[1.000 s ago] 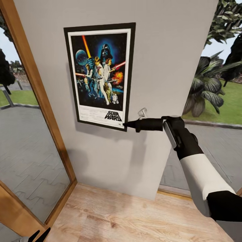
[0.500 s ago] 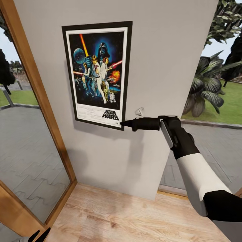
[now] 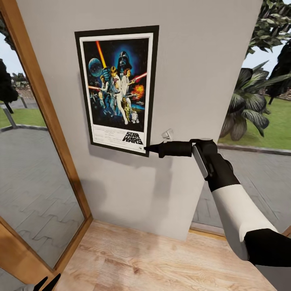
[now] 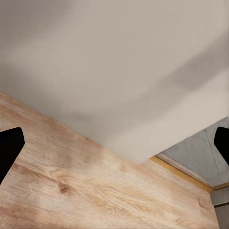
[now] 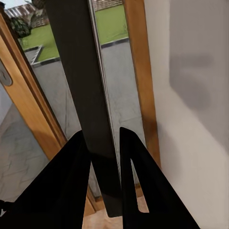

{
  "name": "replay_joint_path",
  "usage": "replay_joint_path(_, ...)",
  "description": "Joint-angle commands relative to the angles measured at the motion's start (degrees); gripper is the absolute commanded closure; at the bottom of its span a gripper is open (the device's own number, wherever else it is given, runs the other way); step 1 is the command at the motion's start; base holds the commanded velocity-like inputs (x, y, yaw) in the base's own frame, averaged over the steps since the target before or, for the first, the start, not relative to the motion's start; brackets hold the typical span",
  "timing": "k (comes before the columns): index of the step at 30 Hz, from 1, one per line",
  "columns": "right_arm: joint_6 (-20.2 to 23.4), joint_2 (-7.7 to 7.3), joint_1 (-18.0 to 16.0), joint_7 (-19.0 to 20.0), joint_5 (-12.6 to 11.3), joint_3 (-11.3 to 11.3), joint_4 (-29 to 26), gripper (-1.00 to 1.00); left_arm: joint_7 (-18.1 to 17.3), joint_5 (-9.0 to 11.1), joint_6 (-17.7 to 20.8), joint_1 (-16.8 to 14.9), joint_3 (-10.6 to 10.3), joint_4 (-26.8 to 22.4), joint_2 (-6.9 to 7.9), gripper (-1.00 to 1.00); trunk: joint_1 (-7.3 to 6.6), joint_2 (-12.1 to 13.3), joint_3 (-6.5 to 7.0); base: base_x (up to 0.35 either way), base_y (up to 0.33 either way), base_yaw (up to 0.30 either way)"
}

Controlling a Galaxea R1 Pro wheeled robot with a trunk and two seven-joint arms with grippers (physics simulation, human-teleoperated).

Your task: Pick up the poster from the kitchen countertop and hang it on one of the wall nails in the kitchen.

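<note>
The Star Wars poster point(image 3: 117, 89) stands upright a little in front of the pale wall point(image 3: 202, 60), its black frame slightly tilted. My right gripper point(image 3: 146, 148) reaches in from the right and is shut on the poster's lower right corner. In the right wrist view the poster's dark edge point(image 5: 90, 95) runs between the two fingers of the right gripper point(image 5: 104, 134), which press it from both sides. My left gripper point(image 3: 45, 283) hangs low near the floor at the bottom left. In the left wrist view its fingers point(image 4: 9, 148) are wide apart and hold nothing. The kitchen countertop is out of view.
A wooden door frame point(image 3: 44, 117) with glass borders the wall on the left. To the right is a window onto paving and palm plants point(image 3: 250, 105). Below lies a light wood floor point(image 3: 161, 262).
The poster and my right gripper shifted a little left and up along the wall one second ago, then stayed still. The left gripper has not moved.
</note>
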Motion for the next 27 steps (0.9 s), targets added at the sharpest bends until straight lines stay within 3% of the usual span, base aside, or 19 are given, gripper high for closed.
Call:
replay_joint_path(1,0.64,-0.06,-0.06,-0.06,-0.60,0.03,0.01,1.00,-0.08,0.51,-0.23,-0.04,-0.49,-0.06,0.05,-1.00,0.04,-0.13,-0.13,0.018,0.000,0.000)
replay_joint_path(16,0.64,-0.18,-0.06,-0.06,-0.84,-0.22,-0.07,1.00,-0.08,0.51,-0.23,-0.04,-0.49,-0.04,0.10,-1.00,0.04,-0.13,-0.13,0.040,-0.019,0.000)
replay_joint_path(27,0.64,-0.18,-0.06,-0.06,-0.95,-0.38,-0.07,1.00,-0.08,0.51,-0.23,-0.04,-0.49,-0.04,0.10,-1.00,0.04,-0.13,-0.13,0.130,0.000,0.000)
